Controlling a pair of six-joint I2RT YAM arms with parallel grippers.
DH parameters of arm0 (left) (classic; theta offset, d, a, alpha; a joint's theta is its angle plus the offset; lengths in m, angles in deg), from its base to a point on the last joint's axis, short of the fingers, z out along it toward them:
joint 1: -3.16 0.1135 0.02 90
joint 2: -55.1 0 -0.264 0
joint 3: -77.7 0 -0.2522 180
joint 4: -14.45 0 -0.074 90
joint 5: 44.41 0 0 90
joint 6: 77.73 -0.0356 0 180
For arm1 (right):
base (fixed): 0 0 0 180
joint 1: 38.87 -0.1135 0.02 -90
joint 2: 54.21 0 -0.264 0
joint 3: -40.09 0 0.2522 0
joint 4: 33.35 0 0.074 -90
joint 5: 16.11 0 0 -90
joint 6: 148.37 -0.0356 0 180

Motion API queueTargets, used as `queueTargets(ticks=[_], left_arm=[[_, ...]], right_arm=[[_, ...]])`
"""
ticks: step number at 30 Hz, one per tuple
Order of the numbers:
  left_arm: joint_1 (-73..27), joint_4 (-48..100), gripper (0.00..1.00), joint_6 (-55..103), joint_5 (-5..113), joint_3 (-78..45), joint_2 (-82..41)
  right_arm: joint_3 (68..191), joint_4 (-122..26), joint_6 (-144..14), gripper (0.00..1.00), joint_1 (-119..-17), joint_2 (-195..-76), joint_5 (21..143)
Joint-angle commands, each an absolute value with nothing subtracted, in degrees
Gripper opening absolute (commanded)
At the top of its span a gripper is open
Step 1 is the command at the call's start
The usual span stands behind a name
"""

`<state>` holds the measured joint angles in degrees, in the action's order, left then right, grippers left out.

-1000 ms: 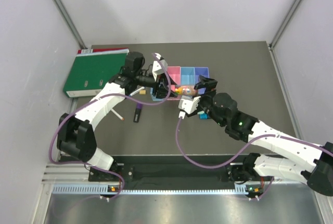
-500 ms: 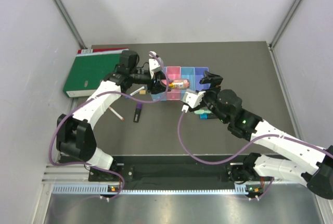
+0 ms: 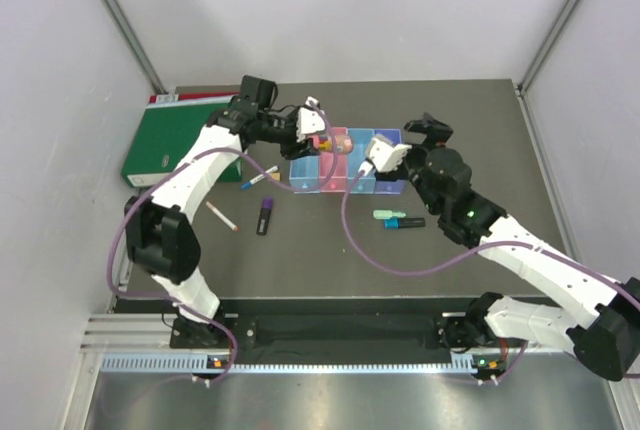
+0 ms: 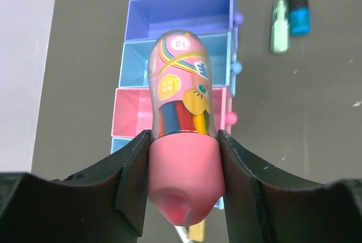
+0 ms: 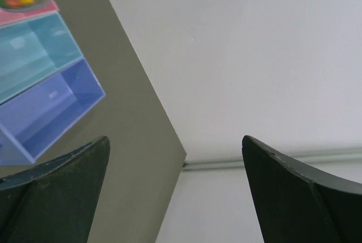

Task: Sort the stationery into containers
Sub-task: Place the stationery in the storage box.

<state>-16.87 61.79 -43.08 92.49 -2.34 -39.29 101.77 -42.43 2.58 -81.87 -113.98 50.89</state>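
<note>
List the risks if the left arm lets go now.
The pink capsule, pinched at its solid end in the left gripper, hangs over both the pink bin and a light blue bin; it may catch the wall or bounce out. The open right gripper sits close to the purple bin and could nudge it.

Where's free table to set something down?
Bare: the far strip behind the bins, the far right corner, and the near band in front of the purple marker and green and blue markers. Crowded: between binder and bins, with pens and the left hand holding the pink case.
</note>
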Motion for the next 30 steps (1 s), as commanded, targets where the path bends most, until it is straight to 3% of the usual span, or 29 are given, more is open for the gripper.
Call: queueTargets(ticks=[1, 12, 18, 30], left_arm=[[-16.9, 77.8, 0.00, -59.4, 91.4, 11.0, -46.7], [-16.9, 96.7, 0.00, -79.1, 79.3, 34.0, -62.8], [-17.8, 94.6, 0.00, -88.4, 73.8, 32.9, -64.5], [-20.0, 80.9, 0.00, -90.3, 72.0, 29.2, -65.9]], right_arm=[[109.1, -42.0, -1.0, 1.00, -77.4, -115.8, 47.3], [111.7, -45.3, -0.8, 1.00, -72.4, -114.4, 48.1], [111.5, -46.3, -1.9, 1.00, -71.8, -113.5, 47.3], [110.9, -48.7, -3.4, 1.00, -69.9, -111.9, 47.0]])
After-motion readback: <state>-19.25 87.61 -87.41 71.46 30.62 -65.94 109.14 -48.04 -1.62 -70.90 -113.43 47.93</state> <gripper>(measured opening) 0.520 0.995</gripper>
